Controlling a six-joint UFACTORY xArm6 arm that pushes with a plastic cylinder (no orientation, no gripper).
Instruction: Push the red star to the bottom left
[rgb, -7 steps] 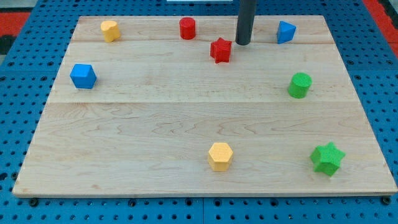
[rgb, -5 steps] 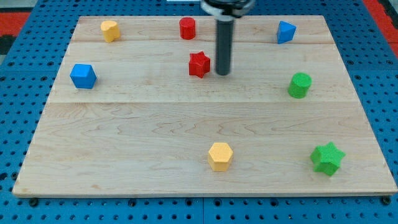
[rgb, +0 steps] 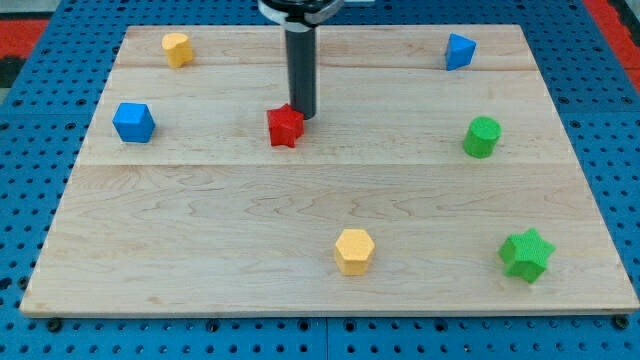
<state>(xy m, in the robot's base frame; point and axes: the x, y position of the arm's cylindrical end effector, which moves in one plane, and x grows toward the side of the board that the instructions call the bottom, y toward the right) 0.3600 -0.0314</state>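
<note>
Since I have no claw, only a rod, my tip (rgb: 303, 115) sits touching the red star's (rgb: 285, 126) upper right, just above frame centre, so pushing toward lower left lines up.

My tip (rgb: 304, 114) touches the red star (rgb: 285, 126) on its upper right side, a little left of the board's (rgb: 200, 220) centre. The yellow block (rgb: 177, 48) sits near the top left corner, the blue cube (rgb: 133, 122) near the left edge. The blue block (rgb: 459, 50) is near the top right corner, the green cylinder (rgb: 482, 136) near the right edge, the green star (rgb: 526, 254) near the bottom right corner. The yellow hexagon (rgb: 354, 250) lies near the bottom edge.
</note>
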